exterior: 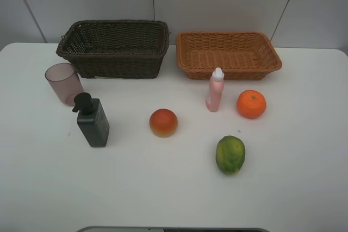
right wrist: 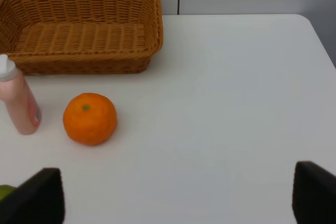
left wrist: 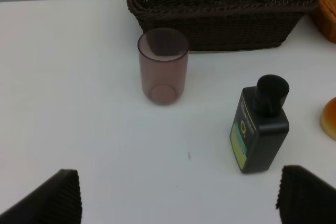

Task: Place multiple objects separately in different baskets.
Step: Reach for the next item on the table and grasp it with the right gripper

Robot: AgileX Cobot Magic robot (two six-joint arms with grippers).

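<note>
The left claw (left wrist: 181, 198) has its fingers wide apart and holds nothing. It hangs above the bare surface (exterior: 304, 177). The dark grey pump bottle (left wrist: 260, 127) is the closest thing ahead of it, upright and offset toward the middle of the surface. Further ahead, on the outer side, the mauve cup (left wrist: 163, 66) stands mouth up, apart from the bottle. Just beyond the cup is the wall of the dark brown basket (left wrist: 236, 30), so lifting either item into it looks unobstructed.

The right claw (right wrist: 176, 195) is also spread and empty. The orange (right wrist: 90, 118) lies ahead of it toward the middle of the surface. The pink bottle (right wrist: 18, 103) stands upright just beside the orange on the inward side. Beyond both is the light tan basket (right wrist: 79, 64), and the bottle stands near its front wall.

The green fruit (exterior: 230, 155) lies nearer this claw, with its long axis pointing roughly toward the baskets. The red-yellow fruit (exterior: 163, 123) sits between the two arms, and either could probably reach it. The left arm looks best placed for the cup and pump bottle, and the right arm for the orange.
</note>
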